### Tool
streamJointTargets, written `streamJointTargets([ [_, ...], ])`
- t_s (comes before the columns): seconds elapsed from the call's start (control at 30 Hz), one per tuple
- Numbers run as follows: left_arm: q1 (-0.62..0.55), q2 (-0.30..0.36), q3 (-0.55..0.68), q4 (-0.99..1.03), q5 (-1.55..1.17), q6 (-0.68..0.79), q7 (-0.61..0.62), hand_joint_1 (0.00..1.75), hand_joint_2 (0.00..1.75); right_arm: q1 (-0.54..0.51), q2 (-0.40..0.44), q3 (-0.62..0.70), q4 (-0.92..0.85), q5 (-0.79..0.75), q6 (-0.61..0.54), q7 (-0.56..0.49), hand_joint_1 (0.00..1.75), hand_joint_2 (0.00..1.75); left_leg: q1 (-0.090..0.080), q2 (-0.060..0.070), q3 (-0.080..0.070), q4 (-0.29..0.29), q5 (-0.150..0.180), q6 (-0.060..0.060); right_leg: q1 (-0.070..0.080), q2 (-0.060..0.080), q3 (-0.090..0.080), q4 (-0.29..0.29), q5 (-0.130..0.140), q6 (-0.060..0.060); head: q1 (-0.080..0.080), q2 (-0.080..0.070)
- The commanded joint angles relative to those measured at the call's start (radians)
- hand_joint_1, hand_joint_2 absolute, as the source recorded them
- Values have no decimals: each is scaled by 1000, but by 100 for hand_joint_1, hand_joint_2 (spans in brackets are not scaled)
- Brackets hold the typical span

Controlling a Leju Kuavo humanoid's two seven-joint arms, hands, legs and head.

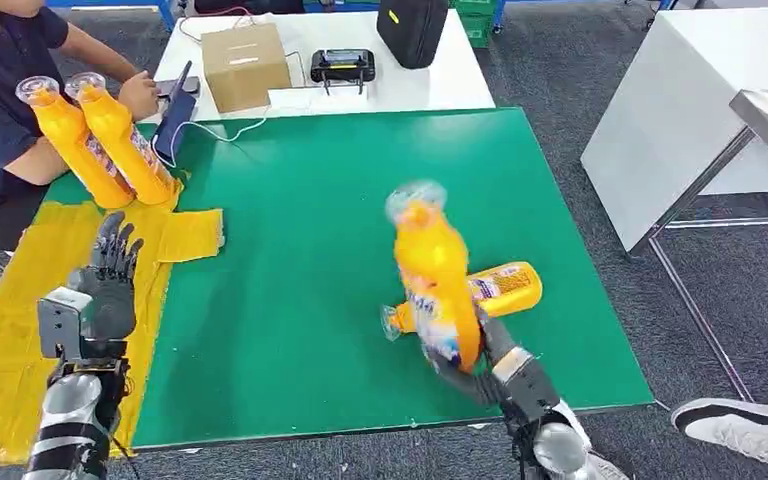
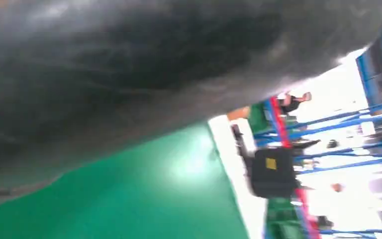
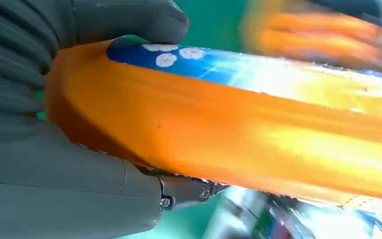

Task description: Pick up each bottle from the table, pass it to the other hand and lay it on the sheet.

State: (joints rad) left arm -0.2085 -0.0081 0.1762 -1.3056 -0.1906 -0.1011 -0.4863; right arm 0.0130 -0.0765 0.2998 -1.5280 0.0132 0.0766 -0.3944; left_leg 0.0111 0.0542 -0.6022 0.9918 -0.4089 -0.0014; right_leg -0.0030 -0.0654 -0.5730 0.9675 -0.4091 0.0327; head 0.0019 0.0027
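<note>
From my head view, my right hand (image 1: 480, 362) is gripping an orange bottle (image 1: 434, 275) by its lower end, lifted clear of the green table (image 1: 290, 300). Its long axis is standing nearly upright, cap end up and tilting slightly towards my left. A second orange bottle (image 1: 500, 289) is lying on its side on the table just behind the held one. My left hand (image 1: 108, 285) is waiting well apart, over the yellow sheet (image 1: 20, 300) at the table's left side, fingers extended and loosely apart, holding nothing. So the handover, I am judging, is calling for the bottle to travel leftwards across the table to that hand. Two more bottles (image 1: 100, 140) are standing leaning together at the sheet's far end, beside a seated person (image 1: 0, 120).

From my left wrist view, a dark blurred mass is covering most of the frame, so I cannot tell my fingers' posture here; green table is showing beyond.

From my right wrist view, my thumb (image 3: 129, 20) and palm are clamping the bottle's orange body, blue label facing out.
</note>
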Motion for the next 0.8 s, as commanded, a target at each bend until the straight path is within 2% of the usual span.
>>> streamJointTargets([
  [0.03, 38, -86, -111, -156, 52, 37, 42, 0, 0, -24, 138, -112, -147, -49, -26, 17, 175, 175, -1, -6, -1, 1, -1, 1, -2, 1, 0, 0, -2, 0, 0, 0],
  [0.13, 49, -104, -130, -169, 93, 13, 25, 0, 0, -54, 135, -82, -102, -29, -18, 17, 175, 175, -1, -7, -1, 0, -2, 1, -2, 1, 1, 0, -2, 0, 0, 0],
  [0.17, 54, -114, -158, -171, 110, -2, 46, 0, 175, -76, 139, -57, -70, 1, -27, 36, 175, 175, -2, -6, -2, 0, -1, 1, -3, 1, 0, 0, -1, 0, 0, 0],
  [0.3, 50, -110, -263, -145, 130, -24, 77, 0, 175, -169, 157, 7, 71, 59, -57, 68, 175, 175, -4, -7, -1, 0, -1, 1, -4, 2, 0, 0, -1, 0, 0, 0],
  [0.47, 30, -97, -317, -142, 109, -24, 51, 0, 175, -312, 166, 111, 275, 135, -33, 120, 175, 175, -3, -3, -2, 0, 0, 2, -3, 2, -1, -1, 1, 0, 0, 0],
  [0.6, 15, -91, -334, -133, 90, -31, 50, 0, 175, -359, 169, 170, 351, 152, -1, 129, 175, 175, -3, -4, -1, 0, 0, 2, -3, 5, 0, 0, 0, 0, 1, 0],
  [0.67, 8, -86, -351, -124, 71, -40, 49, 0, 175, -382, 180, 216, 386, 170, 16, 136, 175, 175, -4, -5, -2, -1, 2, 3, -3, 0, -1, -1, 0, 1, 0, 0],
  [0.8, 7, -87, -357, -123, 61, -40, 45, 0, 175, -394, 191, 247, 400, 187, 18, 141, 175, 175, -4, -5, -3, 0, 1, 3, -3, 0, -1, 0, 0, 1, 0, 0],
])
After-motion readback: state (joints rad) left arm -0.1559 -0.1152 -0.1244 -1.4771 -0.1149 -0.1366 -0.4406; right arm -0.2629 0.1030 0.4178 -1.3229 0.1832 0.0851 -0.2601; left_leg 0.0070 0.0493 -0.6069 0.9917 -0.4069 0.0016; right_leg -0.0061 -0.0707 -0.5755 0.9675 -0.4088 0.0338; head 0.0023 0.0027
